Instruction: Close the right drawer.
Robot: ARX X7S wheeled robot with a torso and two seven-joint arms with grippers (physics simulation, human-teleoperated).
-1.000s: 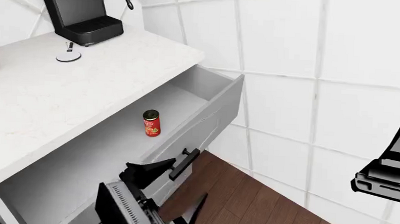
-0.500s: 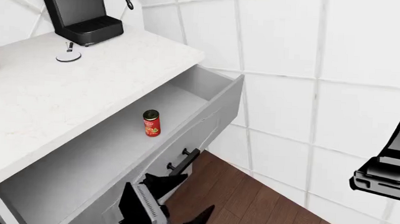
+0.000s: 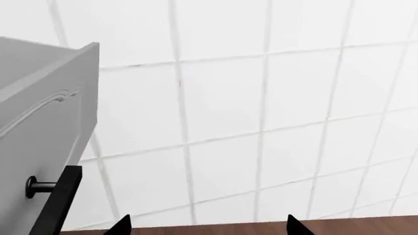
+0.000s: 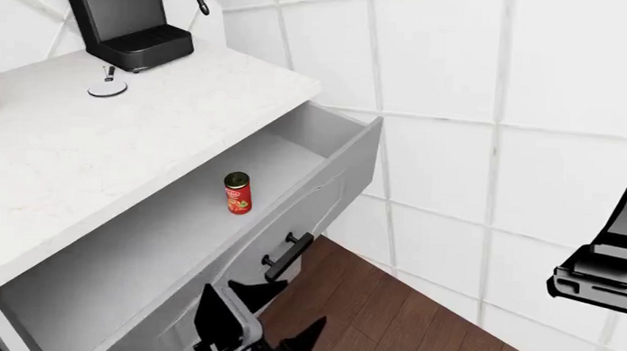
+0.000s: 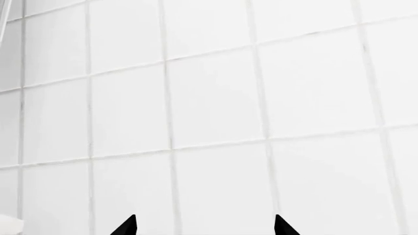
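While the left tool hung with its tips apart just below the black bar handle, the right drawer stood pulled out at the desk's five o'clock, a red can upright inside. At three o'clock the right tool faced the tiled wall, tips apart.

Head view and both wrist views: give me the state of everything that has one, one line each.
right drawer: pulled fully open
black bar handle: untouched, nothing gripping it
red can: standing upright inside the drawer
left gripper: jaws open, empty, below the handle
right gripper: jaws open, empty, facing the tiled wall
coffee machine: upright on the counter
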